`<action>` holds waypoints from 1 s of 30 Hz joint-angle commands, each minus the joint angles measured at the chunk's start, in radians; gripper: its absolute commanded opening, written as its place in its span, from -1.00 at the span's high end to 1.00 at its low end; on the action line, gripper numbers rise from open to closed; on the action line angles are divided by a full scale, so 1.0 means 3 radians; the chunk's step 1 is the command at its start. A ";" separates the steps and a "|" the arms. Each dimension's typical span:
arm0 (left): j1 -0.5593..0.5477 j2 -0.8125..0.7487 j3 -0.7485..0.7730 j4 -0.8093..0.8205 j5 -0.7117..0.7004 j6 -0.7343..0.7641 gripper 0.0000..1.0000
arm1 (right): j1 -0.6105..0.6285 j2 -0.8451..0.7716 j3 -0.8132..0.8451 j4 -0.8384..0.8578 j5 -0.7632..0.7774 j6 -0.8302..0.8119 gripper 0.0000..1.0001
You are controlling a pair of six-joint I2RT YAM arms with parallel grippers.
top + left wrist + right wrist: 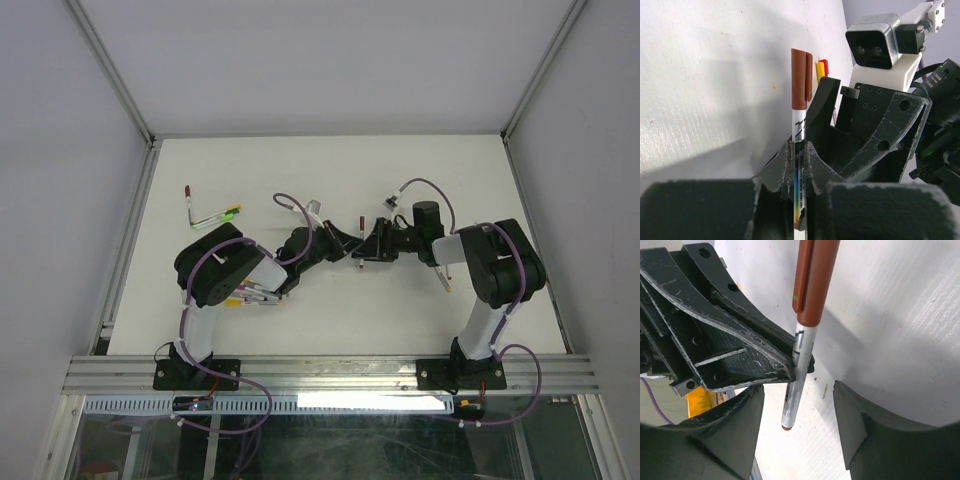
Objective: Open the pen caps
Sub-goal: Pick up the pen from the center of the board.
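My left gripper (801,147) is shut on the white-grey barrel of a pen (800,170), held roughly level over the table. Its maroon pen cap (801,80) is on the pen's far end and shows too in the right wrist view (815,280). My right gripper (797,425) stands open facing the left one, its fingers (860,430) on either side of the pen's near end without touching it. From above, the two grippers, left (345,243) and right (368,245), meet at the table's middle with the cap (360,218) between them.
Loose pens lie on the table: one with a red cap (186,188) and one with a green cap (235,210) at far left, several (255,295) under the left arm, two (445,275) by the right arm. Yellow and red caps (821,70) lie behind the held pen.
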 commanded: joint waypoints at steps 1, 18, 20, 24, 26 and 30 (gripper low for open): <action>-0.0004 -0.0072 -0.0032 0.0398 0.0099 -0.0046 1.00 | -0.0046 -0.0070 0.0145 0.0173 0.0028 -0.0006 -0.20; 0.0077 -0.0082 -0.0117 0.0582 0.0223 -0.0078 1.00 | -0.0042 -0.0131 0.0312 0.0045 0.0028 -0.0006 -0.20; 0.0073 -0.0078 -0.0114 0.0622 0.0242 -0.0072 1.00 | -0.0018 -0.0121 0.0332 0.0023 0.0028 -0.0006 -0.20; 0.0076 -0.0080 -0.0125 0.0667 0.0248 -0.0053 1.00 | 0.0032 -0.0043 0.0509 -0.0352 -0.1229 -0.0008 0.94; 0.0075 -0.0085 -0.0136 0.0696 0.0250 -0.0041 1.00 | 0.0044 -0.0022 0.0585 -0.0513 -0.1325 -0.0101 1.00; 0.0080 -0.0088 -0.0178 0.0761 0.0248 -0.0040 1.00 | 0.0061 -0.0097 0.0575 -0.0574 -0.1316 -0.0194 -0.15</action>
